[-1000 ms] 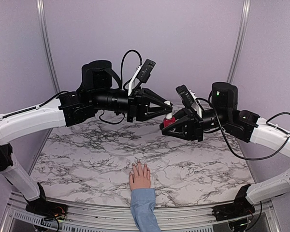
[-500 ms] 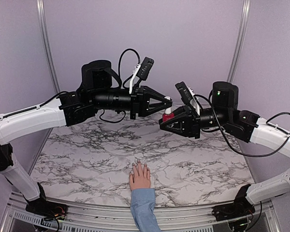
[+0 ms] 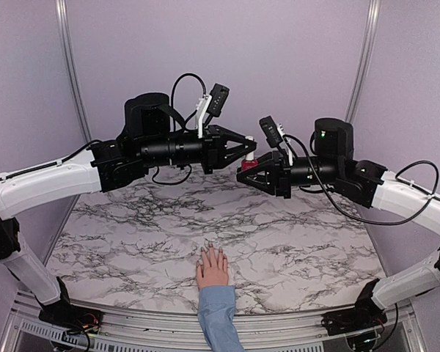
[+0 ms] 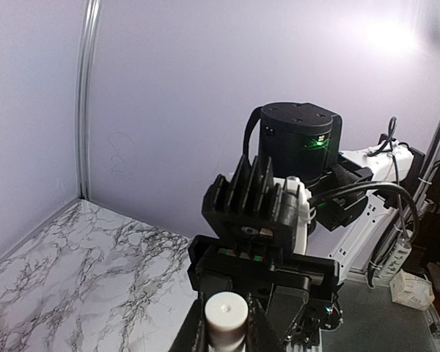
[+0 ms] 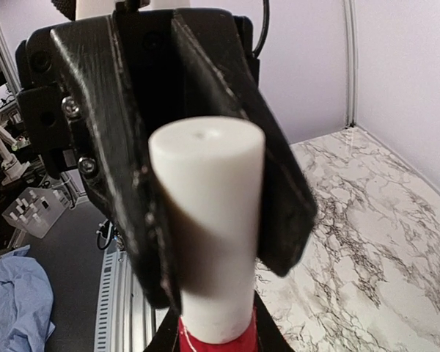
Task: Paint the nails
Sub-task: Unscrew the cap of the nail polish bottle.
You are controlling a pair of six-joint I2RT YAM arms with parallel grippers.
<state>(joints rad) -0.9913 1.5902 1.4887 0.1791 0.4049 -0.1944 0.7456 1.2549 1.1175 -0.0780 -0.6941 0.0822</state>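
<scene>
Lying at the near edge of the marble table (image 3: 132, 227), the nails (image 3: 211, 252) tipped a pale pink hand (image 3: 213, 270) that rested palm down, fingers pointing away from the arm bases, with a light blue sleeve (image 3: 218, 317) behind it. At this range they were too small to show whether any carried colour.

Both arms were raised well above and beyond the hand, meeting nose to nose over the far half of the table. Between them sat the polish bottle (image 3: 250, 164), its dark red body just visible. The right gripper (image 3: 243, 170) was clamped tight on that body; in its wrist view the red shoulder sat between its own fingers. The left gripper (image 3: 248, 147) was pinched hard onto the white cap (image 5: 205, 220), one black finger on each side.

The cap looked seated on the bottle, with no gap at the neck and no brush showing.

Judged progress: early. The bottle was lifted and gripped at both ends, ready for unscrewing. Left to do: free the cap, bring the brush down to the hand, and coat every nail.
</scene>
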